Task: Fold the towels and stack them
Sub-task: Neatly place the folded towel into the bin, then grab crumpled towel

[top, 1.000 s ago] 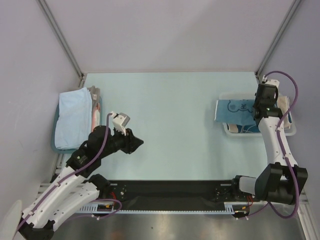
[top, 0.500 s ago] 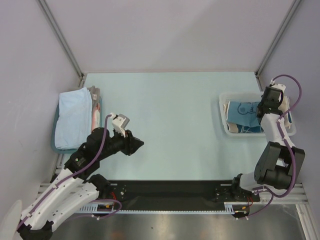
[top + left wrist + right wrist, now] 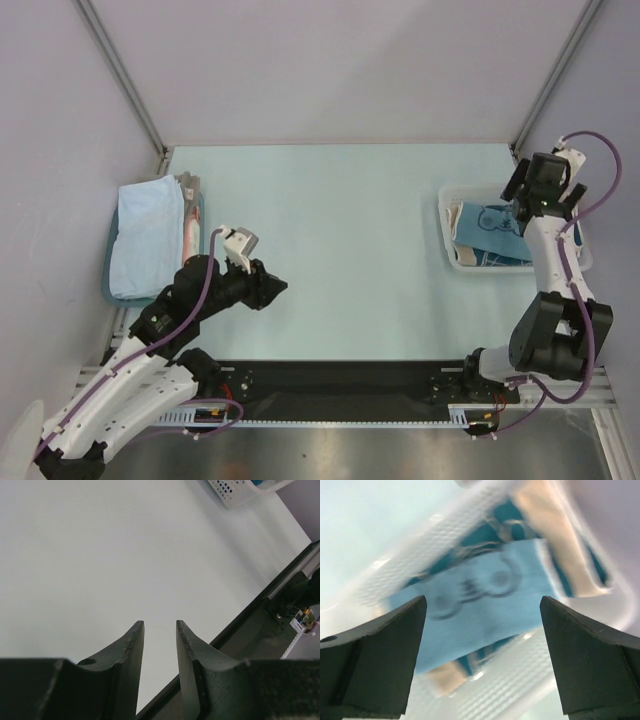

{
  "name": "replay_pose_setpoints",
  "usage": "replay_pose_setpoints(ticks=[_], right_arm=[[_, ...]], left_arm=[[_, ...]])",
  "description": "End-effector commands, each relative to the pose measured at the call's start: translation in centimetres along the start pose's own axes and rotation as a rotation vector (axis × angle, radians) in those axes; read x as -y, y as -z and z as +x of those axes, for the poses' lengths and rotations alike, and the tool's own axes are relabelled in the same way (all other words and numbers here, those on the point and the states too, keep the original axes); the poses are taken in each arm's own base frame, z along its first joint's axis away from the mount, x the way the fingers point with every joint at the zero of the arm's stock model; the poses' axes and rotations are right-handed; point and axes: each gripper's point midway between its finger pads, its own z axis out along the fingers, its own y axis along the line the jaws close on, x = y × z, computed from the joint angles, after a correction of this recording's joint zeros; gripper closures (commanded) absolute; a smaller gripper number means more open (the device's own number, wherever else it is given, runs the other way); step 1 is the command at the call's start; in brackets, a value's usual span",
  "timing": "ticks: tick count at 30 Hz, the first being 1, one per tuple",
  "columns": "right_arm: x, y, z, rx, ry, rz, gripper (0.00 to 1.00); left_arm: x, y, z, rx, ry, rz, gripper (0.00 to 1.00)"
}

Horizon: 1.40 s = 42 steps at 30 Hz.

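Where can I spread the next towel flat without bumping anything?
The middle of the table is bare, between the tray on the left and the basket on the right. Crowded: the tray, filled by a light blue towel, and the near-left strip where the left end effector hovers.

The right gripper (image 3: 482, 635) has drawn back, fingers wide, leaving the blue towel (image 3: 485, 607) in the basket (image 3: 447, 205).

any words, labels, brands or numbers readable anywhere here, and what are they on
No text is legible in any view.
Small white tag on the dark rail: too small to read.
Light blue towel in the white basket: a blurred line drawing, with no letters to make out.
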Motion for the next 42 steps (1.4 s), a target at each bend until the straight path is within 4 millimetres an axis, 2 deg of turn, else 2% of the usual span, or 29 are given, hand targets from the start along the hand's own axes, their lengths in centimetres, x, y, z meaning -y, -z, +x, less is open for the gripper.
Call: replay_pose_setpoints(ticks=[1,2,3,4,5,7,8,10,11,13,14,15,16,17,18,20,22,23,25,26,27,28,30,31,32,35,38,41,42], right_arm=[[-6.0,5.9,-3.2,0.098,-0.064,-0.178,0.00],[-7.4,7.1,-3.1,0.119,-0.077,-0.233,0.00],[-9.1,9.3,-4.1,0.176,-0.126,-0.328,0.00],[-10.8,10.1,-2.2,0.152,-0.142,-0.395,0.00],[-13.3,11.9,-1.2,0.136,-0.168,-0.492,0.00],[-15.8,13.6,0.3,0.113,-0.145,-0.566,0.00],[-18.3,15.7,1.8,0.103,-0.092,-0.620,0.00],[-20.9,17.1,4.7,0.089,-0.009,-0.646,0.00],[-23.1,19.3,6.0,0.104,0.031,-0.718,0.00],[-25.3,20.1,9.0,0.060,0.071,-0.764,0.00],[-26.6,20.9,10.5,0.030,0.081,-0.822,0.00],[-27.6,21.9,12.3,-0.009,0.089,-0.865,0.00],[-28.5,21.7,14.3,-0.044,0.121,-0.874,0.00],[-29.0,22.0,15.6,-0.059,0.142,-0.893,0.00],[-29.4,22.8,17.1,-0.069,0.184,-0.914,0.00],[-29.7,23.0,19.7,-0.106,0.246,-0.931,0.00],[-30.0,23.6,21.3,-0.145,0.275,-0.966,0.00],[-30.2,23.8,22.3,-0.174,0.293,-0.985,0.00],[-29.9,24.0,23.3,-0.192,0.324,-1.003,0.00],[-30.4,24.5,22.8,-0.173,0.308,-1.032,0.00],[-30.0,24.4,23.2,-0.177,0.320,-1.035,0.00],[-30.0,24.4,23.0,-0.166,0.330,-1.037,0.00],[-29.6,24.4,22.3,-0.142,0.324,-1.029,0.00],[-29.2,24.1,22.7,-0.144,0.326,-1.023,0.00],[-29.3,24.1,22.5,-0.139,0.314,-1.036,0.00],[-28.9,24.0,22.8,-0.151,0.305,-1.046,0.00],[-28.7,23.9,22.9,-0.156,0.304,-1.044,0.00],[-28.6,24.2,22.5,-0.149,0.293,-1.059,0.00],[-28.5,24.2,22.5,-0.148,0.293,-1.060,0.00]], left_arm=[[-0.5,0.0,-0.6,0.033,-0.013,-0.034,0.62],[-0.7,0.0,-0.6,0.034,-0.010,-0.042,0.62],[-1.0,0.0,-0.7,0.037,-0.006,-0.064,0.62],[-1.3,0.0,-0.8,0.042,-0.004,-0.082,0.62],[-1.6,0.1,-0.9,0.044,0.004,-0.100,0.62],[-3.2,0.4,-1.6,0.070,0.022,-0.202,0.61],[-3.9,0.5,-1.9,0.072,0.034,-0.248,0.60],[-6.9,1.5,-3.1,0.122,0.100,-0.436,0.56],[-7.8,2.0,-4.2,0.136,0.119,-0.510,0.54],[-10.5,3.2,-5.8,0.193,0.181,-0.674,0.47],[-10.9,3.7,-7.3,0.230,0.205,-0.706,0.47],[-12.9,3.7,-7.6,0.224,0.249,-0.790,0.47],[-13.8,3.8,-8.1,0.245,0.302,-0.821,0.49],[-14.7,4.2,-8.9,0.266,0.344,-0.860,0.50],[-16.8,4.7,-9.1,0.281,0.402,-0.940,0.52],[-18.7,5.8,-10.0,0.343,0.439,-1.034,0.51],[-21.2,6.7,-9.9,0.374,0.501,-1.119,0.51],[-22.6,7.9,-9.8,0.399,0.529,-1.189,0.51],[-24.6,7.9,-8.8,0.384,0.576,-1.249,0.51],[-25.5,8.2,-8.2,0.377,0.596,-1.290,0.51],[-26.9,9.3,-7.6,0.393,0.636,-1.347,0.50],[-27.9,9.0,-6.7,0.363,0.654,-1.375,0.49],[-30.3,10.3,-6.1,0.391,0.711,-1.431,0.48],[-31.6,9.9,-5.1,0.357,0.726,-1.453,0.48],[-32.5,9.7,-5.4,0.370,0.738,-1.450,0.47],[-35.3,8.7,-4.1,0.290,0.779,-1.490,0.47],[-37.0,7.2,-3.0,0.228,0.812,-1.491,0.49],[-37.7,6.5,-2.7,0.223,0.831,-1.479,0.58],[-37.8,6.4,-2.8,0.225,0.832,-1.477,0.73]])
